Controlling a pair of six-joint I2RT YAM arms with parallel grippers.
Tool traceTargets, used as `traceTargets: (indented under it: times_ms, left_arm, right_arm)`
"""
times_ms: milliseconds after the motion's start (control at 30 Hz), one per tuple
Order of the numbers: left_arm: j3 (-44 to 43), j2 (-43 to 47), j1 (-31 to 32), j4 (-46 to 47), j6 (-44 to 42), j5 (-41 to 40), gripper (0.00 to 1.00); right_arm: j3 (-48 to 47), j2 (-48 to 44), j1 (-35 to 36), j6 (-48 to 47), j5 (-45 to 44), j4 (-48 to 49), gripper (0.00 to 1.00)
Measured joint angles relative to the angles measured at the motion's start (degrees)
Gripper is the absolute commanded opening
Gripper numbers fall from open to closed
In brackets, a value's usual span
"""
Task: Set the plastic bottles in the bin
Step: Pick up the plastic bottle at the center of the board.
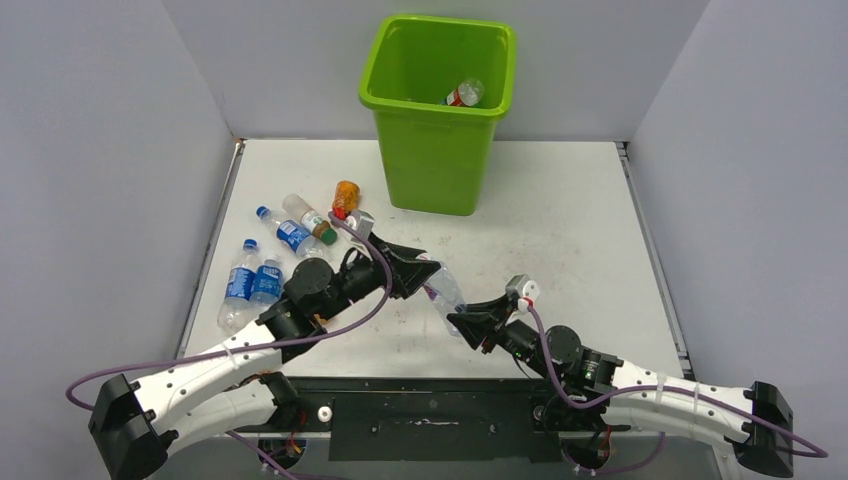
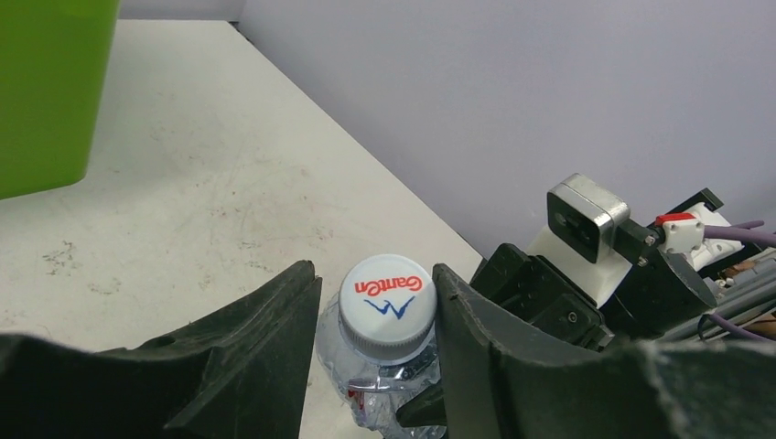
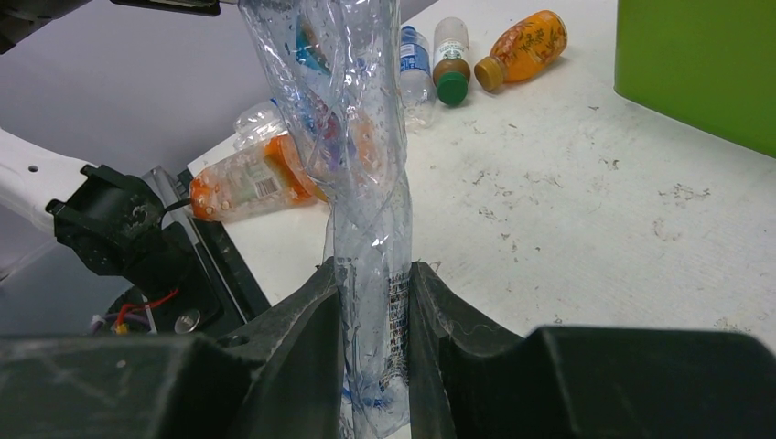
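The crushed clear bottle is held over the near-middle of the table. Its long axis slants from the white cap, pointing toward the far-left corner, back to the near edge. It is twisted, flattened and droplet-specked. The right gripper is clamped on its lower end. The left gripper closely flanks the cap, though I cannot tell whether it pinches. Bare table runs to the bin at the far edge. Loose bottles crowd the left edge.

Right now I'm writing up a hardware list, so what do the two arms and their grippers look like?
The left arm and right arm have white shells dotted with small screws, black joint housings and a looping purple cable each. The left gripper and right gripper have black, wedge-shaped fingers. The right wrist carries a silver-framed camera.
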State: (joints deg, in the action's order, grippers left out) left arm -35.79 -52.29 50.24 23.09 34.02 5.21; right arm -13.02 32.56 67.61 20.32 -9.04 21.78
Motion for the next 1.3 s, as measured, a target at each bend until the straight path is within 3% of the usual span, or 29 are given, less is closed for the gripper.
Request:
traceTargets:
  times_ms: [100,200,233,333,400,700,900,1167,1300]
  left_arm:
    - [0.0,-0.33,0.13,0.57,0.44,0.87,0.01]
    - [-0.02,-1.07,0.28,0.76,0.28,1.49,0.0]
    - [-0.02,-1.27,0.28,0.76,0.39,1.46,0.0]
    - [-0.02,-1.55,0.24,1.11,0.26,1.97,0.0]
    - [-0.02,-1.6,0.24,1.07,0.26,2.1,0.0]
    - [-0.44,2.73,0.24,-2.95,-3.93,-2.82,0.0]
    - [-6.27,7.78,0.22,-7.72,-11.19,-8.55,0.0]
    - [-16.37,8.68,0.17,-9.7,-21.27,-12.83,0.0]
    - [-21.51,6.86,0.17,-8.94,-29.68,-15.32,0.0]
  right_arm:
    - [0.37,-0.2,0.04,0.26,-0.22,0.04,0.05]
    - [0.9,-0.2,0.2,0.63,-0.87,0.11,0.09]
    - [0.94,-0.2,0.26,0.76,-1.05,0.02,0.25]
    - [0.94,-0.2,0.37,1.51,-1.4,-0.04,0.98]
    - [0.76,-0.2,0.48,3.04,-1.77,-0.39,0.9]
    - [-9.16,1.44,0.74,6.75,-2.34,-9.7,0.9]
    - [-16.7,1.86,0.81,9.42,-1.92,-13.53,0.9]
    - [-17.0,1.05,0.83,10.23,-1.36,-15.56,0.9]
    - [-14.03,-0.74,1.09,10.64,-6.54,-16.46,0.9]
